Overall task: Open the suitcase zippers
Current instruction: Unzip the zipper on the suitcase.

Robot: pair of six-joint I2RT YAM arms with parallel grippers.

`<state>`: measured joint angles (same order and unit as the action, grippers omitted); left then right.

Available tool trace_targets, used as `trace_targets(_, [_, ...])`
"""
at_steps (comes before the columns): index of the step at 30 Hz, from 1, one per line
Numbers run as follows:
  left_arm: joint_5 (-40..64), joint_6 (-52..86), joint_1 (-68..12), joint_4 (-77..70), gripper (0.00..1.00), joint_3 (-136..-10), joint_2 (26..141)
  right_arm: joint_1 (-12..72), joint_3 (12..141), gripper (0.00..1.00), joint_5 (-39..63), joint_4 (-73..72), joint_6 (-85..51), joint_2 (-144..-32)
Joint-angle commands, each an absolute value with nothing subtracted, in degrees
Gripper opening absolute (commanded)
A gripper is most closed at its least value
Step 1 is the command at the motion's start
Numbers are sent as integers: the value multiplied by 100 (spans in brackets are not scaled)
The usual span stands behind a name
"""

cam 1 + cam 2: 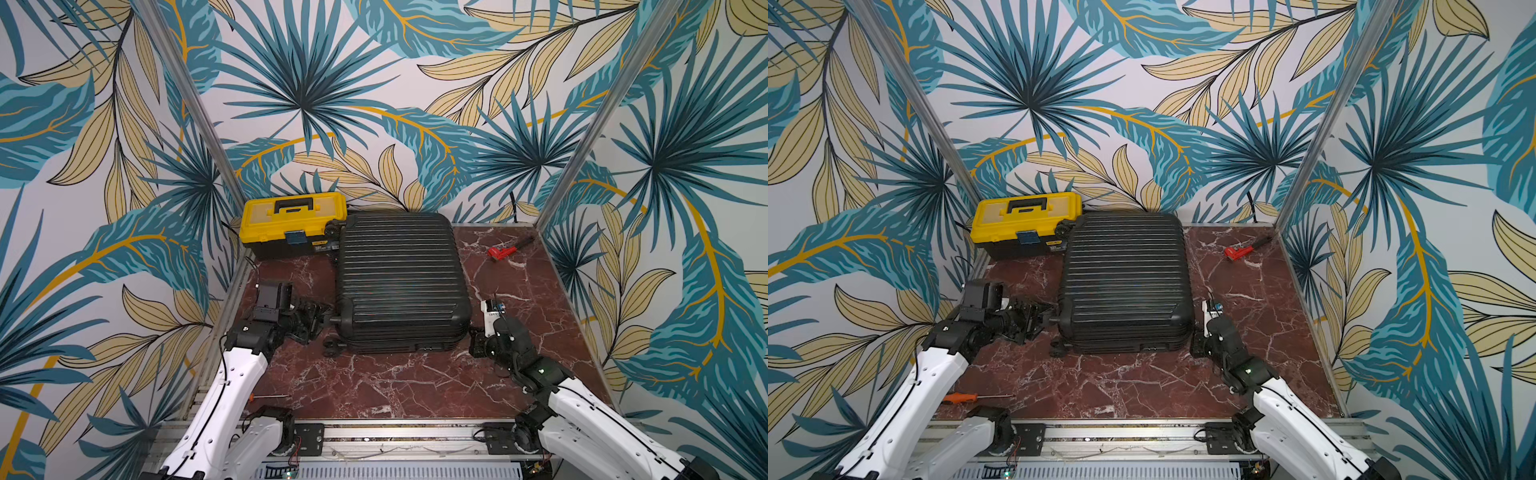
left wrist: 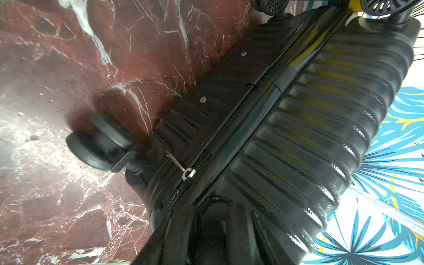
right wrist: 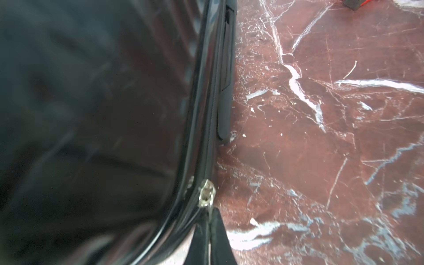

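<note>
Right jaws tight on zipper pull (image 3: 207, 197)

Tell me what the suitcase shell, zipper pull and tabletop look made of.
Suitcase shell: likely hard plastic, glossy, fine-textured; ribs carry sharp highlights. Zipper pull: metal, silvery, bright glints. Tabletop: red-brown marble or marble-look laminate, white veins; cannot tell which.
</note>
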<state>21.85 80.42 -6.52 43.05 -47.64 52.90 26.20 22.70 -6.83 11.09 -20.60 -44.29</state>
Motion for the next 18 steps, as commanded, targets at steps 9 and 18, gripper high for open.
trace_targets(9, [1931, 6995, -624, 5005, 25, -4799, 5363, 1838, 2878, 0, 679, -1626, -1816, -6425])
trace_targets(18, [1917, 6927, -624, 5027, 25, -4937, 5453, 1212, 3390, 0, 2034, -3037, -1774, -7616])
